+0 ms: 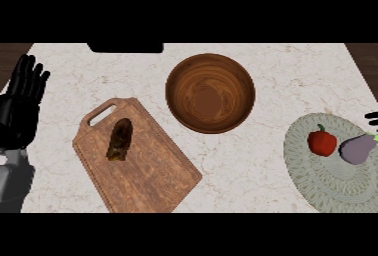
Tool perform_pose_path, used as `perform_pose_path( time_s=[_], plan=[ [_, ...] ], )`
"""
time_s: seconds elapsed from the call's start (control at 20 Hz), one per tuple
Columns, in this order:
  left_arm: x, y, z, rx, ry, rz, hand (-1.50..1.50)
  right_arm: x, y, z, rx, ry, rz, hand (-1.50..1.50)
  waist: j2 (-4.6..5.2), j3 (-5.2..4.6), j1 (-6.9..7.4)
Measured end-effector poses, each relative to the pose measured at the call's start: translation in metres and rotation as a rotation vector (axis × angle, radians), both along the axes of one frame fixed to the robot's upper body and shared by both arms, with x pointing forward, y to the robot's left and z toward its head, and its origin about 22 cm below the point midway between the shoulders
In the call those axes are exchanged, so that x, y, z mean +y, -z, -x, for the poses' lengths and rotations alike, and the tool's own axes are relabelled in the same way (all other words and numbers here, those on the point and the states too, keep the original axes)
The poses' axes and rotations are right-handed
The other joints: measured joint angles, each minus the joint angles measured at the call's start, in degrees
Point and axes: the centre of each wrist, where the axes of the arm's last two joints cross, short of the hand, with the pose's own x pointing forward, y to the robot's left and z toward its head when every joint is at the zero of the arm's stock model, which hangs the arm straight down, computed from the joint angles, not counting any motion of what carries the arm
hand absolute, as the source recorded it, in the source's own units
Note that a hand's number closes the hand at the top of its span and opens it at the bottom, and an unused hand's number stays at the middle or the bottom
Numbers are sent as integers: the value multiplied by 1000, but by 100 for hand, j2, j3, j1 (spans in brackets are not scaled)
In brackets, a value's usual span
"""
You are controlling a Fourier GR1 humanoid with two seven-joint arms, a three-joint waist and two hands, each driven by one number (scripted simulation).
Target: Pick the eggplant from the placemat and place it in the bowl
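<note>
The eggplant [359,148] is lying on the grey woven placemat [325,185] at the right side of the pale marble desk [280,65], just beside a red bell pepper [322,142] that is sitting to its left on the same mat. Only the black fingertips of the right hand [372,119] are showing at the right edge of the view, just above the eggplant and not touching it; whether those fingers are open or curled cannot be told. The left hand [21,102] is resting at the left edge with its fingers straight and spread, pointing up, holding nothing and well apart from the eggplant. The wooden bowl [210,93] is sitting near the middle of the desk, to the left of the placemat and apart from it. A wooden cutting board [148,175] is lying tilted to the lower left of the bowl, with a dark brown item [120,139] resting on it.
</note>
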Motion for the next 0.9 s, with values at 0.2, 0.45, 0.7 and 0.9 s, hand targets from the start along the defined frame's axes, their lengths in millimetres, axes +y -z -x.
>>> perform_pose_path(
  time_s=[0.2,0.45,0.7,0.9],
  plan=[
    [5,-1,0,2,7,3,0,7,7,-3,15,-4,1,-150,-1,-2,-3],
    [1,-5,-3,-4,1,4,0,12,21,-1,30,-14,2,-150,-6,-7,-15],
    [-1,-2,-2,-5,-1,3,0,16,33,1,37,-7,6,-150,-13,-29,-8],
    [-1,-3,-3,-6,-2,-1,0,17,40,4,60,-2,21,-150,-25,-50,-10]
  ],
)
